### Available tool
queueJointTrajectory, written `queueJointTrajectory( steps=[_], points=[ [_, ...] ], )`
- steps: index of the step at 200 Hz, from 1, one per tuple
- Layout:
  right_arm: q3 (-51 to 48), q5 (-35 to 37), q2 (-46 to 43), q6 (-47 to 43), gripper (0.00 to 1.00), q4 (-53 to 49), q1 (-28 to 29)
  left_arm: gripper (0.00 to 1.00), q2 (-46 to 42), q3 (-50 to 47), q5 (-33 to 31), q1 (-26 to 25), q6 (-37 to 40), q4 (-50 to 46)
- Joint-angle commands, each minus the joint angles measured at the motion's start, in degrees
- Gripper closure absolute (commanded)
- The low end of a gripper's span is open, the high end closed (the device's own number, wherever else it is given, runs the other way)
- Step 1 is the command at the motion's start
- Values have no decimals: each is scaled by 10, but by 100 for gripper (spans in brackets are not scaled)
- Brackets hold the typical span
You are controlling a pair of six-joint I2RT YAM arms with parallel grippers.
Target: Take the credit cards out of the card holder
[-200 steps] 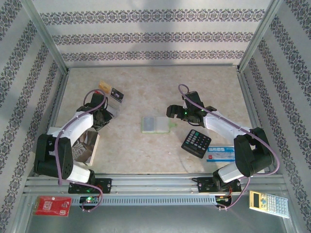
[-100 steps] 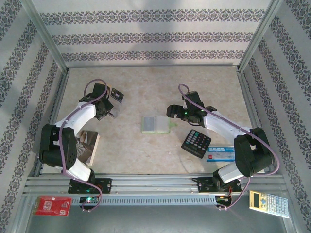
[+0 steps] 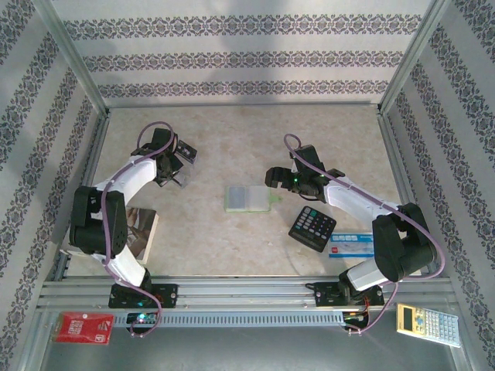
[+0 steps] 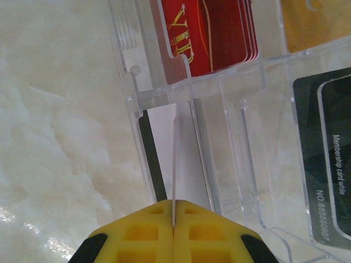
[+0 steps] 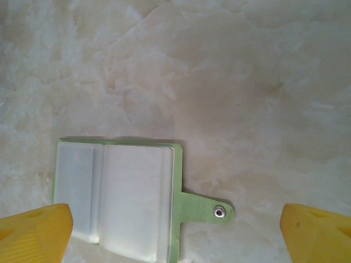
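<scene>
1. Right wrist view: the card holder lies open and flat on the marbled beige table. It has a lime-green rim around pale, glossy cream sleeves. A rounded green tab with a small metal snap sticks out at its 3 o'clock.
2. The right gripper hangs over it with its ribbed yellow fingertips spread wide, one at each lower corner of the view, gripping nothing.
3. In the top external view the holder sits near the table's centre, with the right gripper just at its 1 o'clock.
4. At the holder's 10 o'clock, well apart, lies a clear plastic tray of rectangular compartments.
5. In the left wrist view the left gripper is pinched tight on a thin card, seen edge-on as a pale sliver over one compartment. Whether it touches the tray cannot be told.
6. A stack of glossy red cards with gold lettering sits at the sliver's 12 o'clock, a tan card at 1 o'clock, and a black card with white print at 3 o'clock.
7. A black calculator lies at the holder's 4 o'clock, with a blue-and-white box just beyond.
</scene>
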Motion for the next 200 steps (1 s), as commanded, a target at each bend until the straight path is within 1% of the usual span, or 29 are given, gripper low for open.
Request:
queueJointTrajectory(
  steps=[1, 37, 98, 122, 139, 175, 200],
  points=[
    [-5, -2, 3, -2, 3, 4, 0, 100, 13, 13, -21, 2, -31, 9],
    [-2, -13, 11, 2, 3, 7, 0, 100, 16, 1, -29, 2, -77, 39],
    [-3, -13, 11, 2, 3, 6, -1, 100, 26, -3, -38, 2, -98, 41],
    [-2, -14, 13, 2, 3, 6, -2, 100, 34, -8, -31, 2, -103, 47],
    [-2, -15, 14, 2, 3, 6, -2, 98, 39, -6, -29, 1, -104, 47],
    [-3, -15, 12, 3, 3, 6, -2, 89, 44, -2, -22, 1, -103, 51],
    [-2, -15, 13, 4, 4, 6, -2, 86, 45, 2, -15, 1, -98, 53]
  ],
)
